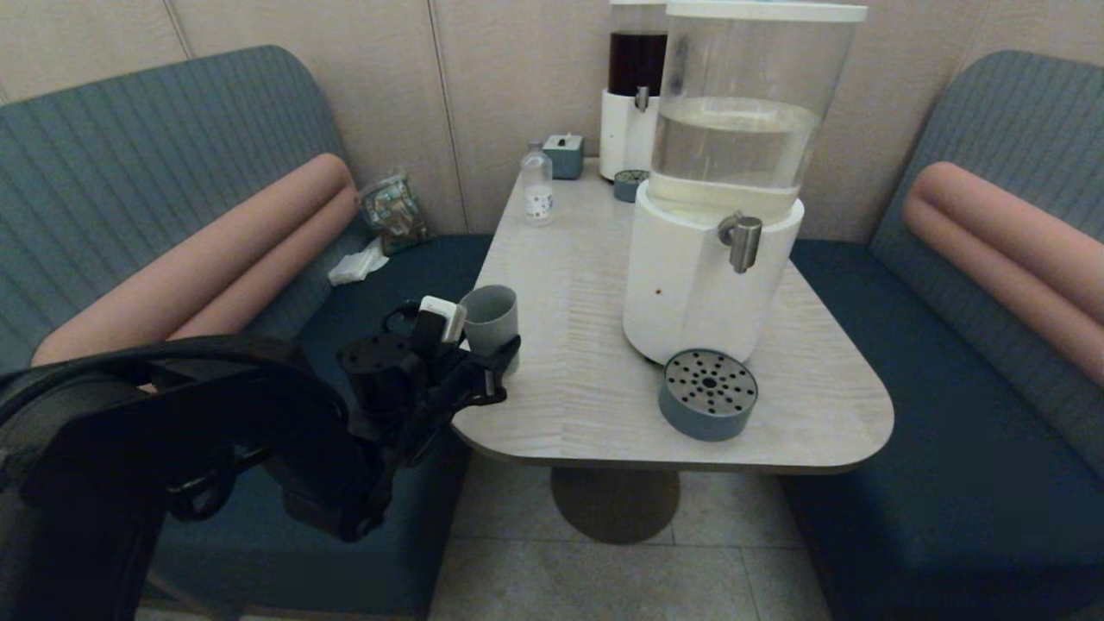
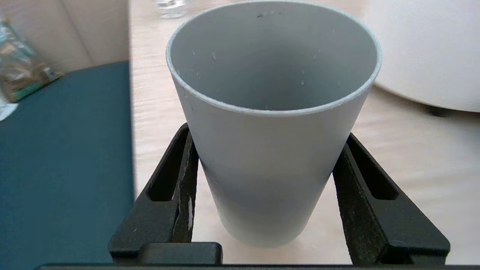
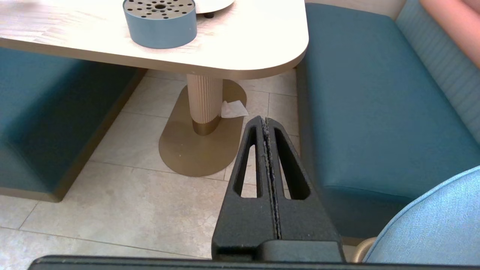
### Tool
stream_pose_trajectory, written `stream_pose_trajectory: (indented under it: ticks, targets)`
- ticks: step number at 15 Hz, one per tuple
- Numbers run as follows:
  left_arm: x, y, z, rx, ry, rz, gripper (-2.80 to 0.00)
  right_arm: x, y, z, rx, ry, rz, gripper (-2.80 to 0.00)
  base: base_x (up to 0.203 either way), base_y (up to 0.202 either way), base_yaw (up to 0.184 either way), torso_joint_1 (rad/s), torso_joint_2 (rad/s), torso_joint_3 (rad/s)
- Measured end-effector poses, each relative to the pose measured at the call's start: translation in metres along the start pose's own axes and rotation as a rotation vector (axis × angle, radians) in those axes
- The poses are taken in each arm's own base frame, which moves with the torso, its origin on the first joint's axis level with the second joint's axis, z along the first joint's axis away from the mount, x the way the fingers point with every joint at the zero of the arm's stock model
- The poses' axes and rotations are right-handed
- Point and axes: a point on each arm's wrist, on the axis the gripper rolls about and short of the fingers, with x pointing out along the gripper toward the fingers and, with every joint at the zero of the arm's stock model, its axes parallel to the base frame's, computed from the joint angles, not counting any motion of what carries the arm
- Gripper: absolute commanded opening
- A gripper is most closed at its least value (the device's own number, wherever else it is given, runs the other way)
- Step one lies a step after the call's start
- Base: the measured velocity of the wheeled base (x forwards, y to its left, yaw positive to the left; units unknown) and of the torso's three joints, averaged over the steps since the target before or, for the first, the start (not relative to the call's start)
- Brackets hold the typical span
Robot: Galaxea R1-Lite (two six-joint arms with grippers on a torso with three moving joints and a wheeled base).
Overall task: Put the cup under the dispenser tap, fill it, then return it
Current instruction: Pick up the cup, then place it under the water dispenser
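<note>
The cup (image 1: pixel 492 321) stands upright, left gripper (image 2: pixel 264 180) clamped around it, well apart from the dispenser tap (image 1: pixel 742 241); right gripper (image 3: pixel 267 123) closed, empty.

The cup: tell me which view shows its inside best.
Left wrist view: the cup fills the picture between the left hand's fingers, its droplet-specked interior open to view. Head view shows it small, partly hidden. Right wrist view misses it.

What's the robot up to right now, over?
Left gripper shut on empty cup at table edge. Right gripper shut, parked low. Tap unobstructed.
</note>
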Motion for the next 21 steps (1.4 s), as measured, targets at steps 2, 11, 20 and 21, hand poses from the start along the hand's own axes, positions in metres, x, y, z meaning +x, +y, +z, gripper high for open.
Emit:
stream_pose_trajectory:
  ticks: [2, 11, 20, 21]
  targets:
    - [-0.011, -0.023, 0.013, -0.004, -0.012, -0.039, -2.80, 0.000, 0.000, 0.000, 0.000, 0.000, 0.000, -2.80, 0.000, 0.000, 0.000, 0.000, 0.00, 0.000]
    - [-0.035, -0.131, 0.056, -0.033, -0.102, -0.243, -2.80, 0.000, 0.000, 0.000, 0.000, 0.000, 0.000, -2.80, 0.000, 0.000, 0.000, 0.000, 0.00, 0.000]
    - [-0.045, -0.216, 0.053, 0.025, -0.053, -0.385, -2.80, 0.000, 0.000, 0.000, 0.000, 0.000, 0.000, -2.80, 0.000, 0.000, 0.000, 0.000, 0.00, 0.000]
    - [-0.043, -0.220, 0.051, 0.030, -0.040, -0.393, -2.80, 0.000, 0.000, 0.000, 0.000, 0.000, 0.000, -2.80, 0.000, 0.000, 0.000, 0.000, 0.00, 0.000]
